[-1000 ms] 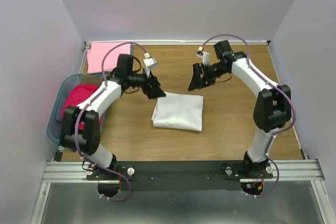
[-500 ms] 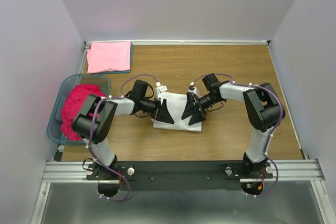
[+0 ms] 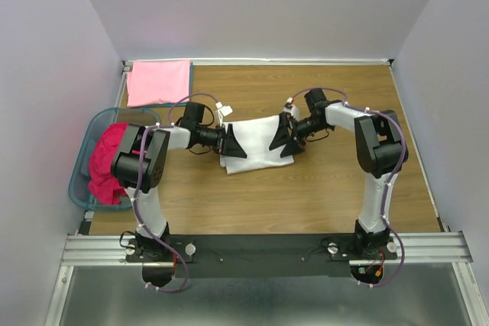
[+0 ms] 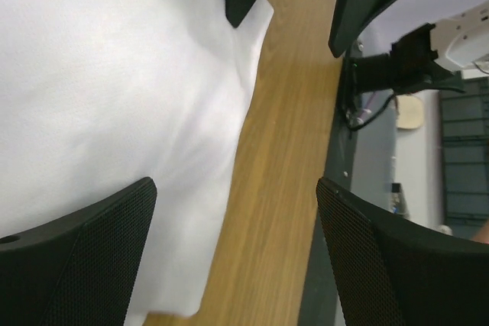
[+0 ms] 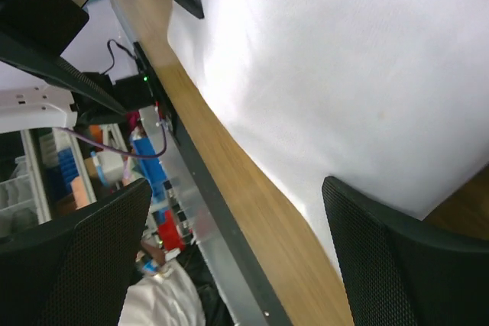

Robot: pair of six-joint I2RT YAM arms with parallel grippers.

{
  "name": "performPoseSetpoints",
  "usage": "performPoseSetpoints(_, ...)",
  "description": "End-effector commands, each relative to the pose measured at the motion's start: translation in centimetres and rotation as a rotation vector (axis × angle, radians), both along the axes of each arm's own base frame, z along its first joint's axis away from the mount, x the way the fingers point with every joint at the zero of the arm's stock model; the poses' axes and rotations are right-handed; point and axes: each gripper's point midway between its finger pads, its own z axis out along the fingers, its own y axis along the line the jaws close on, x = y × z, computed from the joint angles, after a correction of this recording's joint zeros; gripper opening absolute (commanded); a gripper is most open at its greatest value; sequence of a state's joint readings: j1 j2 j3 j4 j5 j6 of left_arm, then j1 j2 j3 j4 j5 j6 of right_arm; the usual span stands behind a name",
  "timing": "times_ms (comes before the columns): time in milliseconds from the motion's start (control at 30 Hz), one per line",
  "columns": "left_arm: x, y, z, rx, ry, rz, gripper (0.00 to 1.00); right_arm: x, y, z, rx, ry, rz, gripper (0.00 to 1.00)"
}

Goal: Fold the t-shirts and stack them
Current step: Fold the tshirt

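The folded white t-shirt (image 3: 257,141) lies mid-table, and its cloth (image 4: 114,97) fills much of both wrist views (image 5: 344,59). My left gripper (image 3: 234,147) stands open, low at the shirt's left edge, one finger over cloth and the other over bare wood (image 4: 237,257). My right gripper (image 3: 283,140) stands open at the shirt's right edge, nothing pinched (image 5: 237,250). A folded light pink t-shirt (image 3: 158,82) lies at the back left corner. The magenta-red t-shirt (image 3: 107,159) is bunched in the basket.
The teal plastic basket (image 3: 78,175) stands at the table's left edge beside the left arm. Wooden table (image 3: 321,188) stretches in front of and to the right of the white shirt. Grey walls close the back and both sides.
Both grippers came down from the back of the table to the white shirt's two side edges. The shirt has since slid a little toward the back between them.
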State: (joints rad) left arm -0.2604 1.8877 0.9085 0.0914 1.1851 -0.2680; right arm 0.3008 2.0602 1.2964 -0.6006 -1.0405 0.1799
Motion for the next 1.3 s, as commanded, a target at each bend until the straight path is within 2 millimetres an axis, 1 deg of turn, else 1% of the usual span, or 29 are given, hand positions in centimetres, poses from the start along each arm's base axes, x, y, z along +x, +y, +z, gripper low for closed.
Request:
performPoseSetpoints(0, 2.7, 0.3, 2.5, 0.031, -0.16, 0.023, 0.93, 2.5, -0.6, 2.1, -0.005, -0.135, 0.001, 1.0)
performPoseSetpoints(67, 2.9, 0.2, 4.6, 0.01, -0.202, 0.022, 0.93, 2.7, -0.1, 4.3, 0.042, -0.148, -0.003, 1.0)
performPoseSetpoints(100, 2.8, 0.1, 5.4, 0.002, -0.205, 0.026, 0.93, 2.4, 0.4, 6.3, 0.084, -0.177, 0.007, 1.0)
performPoseSetpoints(133, 2.4, -0.1, 6.5, -0.012, -0.213, 0.023, 0.93, 2.3, 0.7, 7.0, 0.097, -0.182, 0.011, 1.0)
performPoseSetpoints(167, 2.0, -0.2, 6.7, -0.023, -0.197, 0.02, 0.93, 1.9, 1.1, 7.7, 0.117, -0.174, 0.018, 1.0)
performPoseSetpoints(200, 0.8, -0.9, 7.3, -0.048, -0.157, 0.009, 0.93, 1.2, 2.0, 8.2, 0.13, -0.179, 0.042, 1.0)
performPoseSetpoints(233, 0.8, -1.3, 8.1, -0.069, -0.157, 0.006, 0.93, 0.8, 2.5, 8.2, 0.139, -0.171, 0.055, 1.0)
performPoseSetpoints(267, -0.6, -1.7, 7.5, -0.077, -0.115, -0.005, 0.91, 0.2, 3.5, 8.3, 0.151, -0.16, 0.076, 1.0)
performPoseSetpoints(333, -2.9, -2.9, 7.4, -0.108, -0.063, -0.032, 0.87, -0.3, 4.2, 7.2, 0.153, -0.121, 0.094, 1.0)
performPoseSetpoints(400, -4.3, -3.6, 6.5, -0.106, -0.029, -0.056, 0.83, -0.8, 4.9, 6.4, 0.165, -0.074, 0.111, 1.0)
performPoseSetpoints(433, -5.3, -3.7, 5.1, -0.088, 0.015, -0.064, 0.82, -0.9, 4.9, 5.3, 0.16, -0.035, 0.112, 1.0)
performPoseSetpoints(500, -5.6, -3.6, 3.1, -0.059, 0.061, -0.046, 0.82, -1.3, 4.9, 3.9, 0.147, 0.006, 0.111, 0.99)
performPoseSetpoints(533, -5.7, -3.3, 2.0, -0.043, 0.086, -0.033, 0.82, -1.5, 4.7, 2.5, 0.134, 0.03, 0.113, 0.99)
performPoseSetpoints(567, -5.4, -3.0, 1.3, -0.031, 0.101, -0.016, 0.82, -1.7, 4.6, 1.8, 0.124, 0.048, 0.11, 0.99)
performPoseSetpoints(600, -4.5, -2.2, -0.3, -0.009, 0.143, 0.027, 0.81, -1.9, 4.4, 0.9, 0.104, 0.062, 0.106, 0.98)
performPoseSetpoints(667, -2.8, -1.3, -1.2, 0.0, 0.161, 0.071, 0.8, -2.1, 4.1, -0.3, 0.094, 0.068, 0.112, 0.97)
performPoseSetpoints(700, -2.3, -0.3, -2.9, 0.031, 0.192, 0.094, 0.79, -2.2, 3.5, -1.3, 0.076, 0.082, 0.102, 0.96)
performPoseSetpoints(767, -1.5, 0.1, -3.5, 0.038, 0.161, 0.082, 0.79, -2.2, 2.9, -2.1, 0.072, 0.101, 0.09, 0.96)
performPoseSetpoints(867, -2.0, 0.5, -4.3, 0.059, 0.174, 0.067, 0.79, -3.4, 2.2, -2.6, 0.069, 0.13, 0.089, 0.96)
performPoseSetpoints(933, -2.6, 0.9, -4.4, 0.074, 0.132, 0.034, 0.79, -4.6, 2.2, -0.9, 0.129, 0.136, 0.104, 0.96)
performPoseSetpoints(1000, -2.2, 0.9, -3.8, 0.062, 0.095, 0.016, 0.79, -4.7, 2.4, 0.3, 0.171, 0.13, 0.113, 0.96)
performPoseSetpoints(1033, -1.9, 0.9, -2.6, 0.053, 0.028, -0.018, 0.79, -4.3, 2.6, 2.1, 0.2, 0.088, 0.119, 0.96)
performPoseSetpoints(1067, -1.7, 0.9, -1.6, 0.041, -0.022, -0.045, 0.79, -3.0, 3.2, 4.2, 0.237, 0.037, 0.125, 0.95)
performPoseSetpoints(1100, -2.1, 0.8, 0.1, 0.022, -0.04, -0.076, 0.79, -2.3, 3.4, 5.9, 0.269, 0.001, 0.128, 0.95)
performPoseSetpoints(1133, -1.7, 0.6, 1.2, 0.011, -0.082, -0.095, 0.79, -1.6, 3.6, 7.2, 0.285, -0.028, 0.128, 0.95)
performPoseSetpoints(1167, -0.1, 0.2, 3.2, -0.011, -0.18, -0.113, 0.79, 0.1, 3.9, 9.4, 0.3, -0.108, 0.126, 0.95)
performPoseSetpoints(1200, 0.6, 0.0, 4.4, -0.024, -0.207, -0.116, 0.79, 0.8, 4.0, 10.0, 0.298, -0.144, 0.123, 0.95)
performPoseSetpoints(1233, 2.1, -0.4, 6.4, -0.035, -0.265, -0.116, 0.78, 1.7, 4.0, 10.1, 0.29, -0.164, 0.113, 0.95)
performPoseSetpoints(1267, 2.9, -0.6, 7.3, -0.036, -0.291, -0.109, 0.78, 2.5, 3.9, 9.9, 0.276, -0.179, 0.101, 0.95)
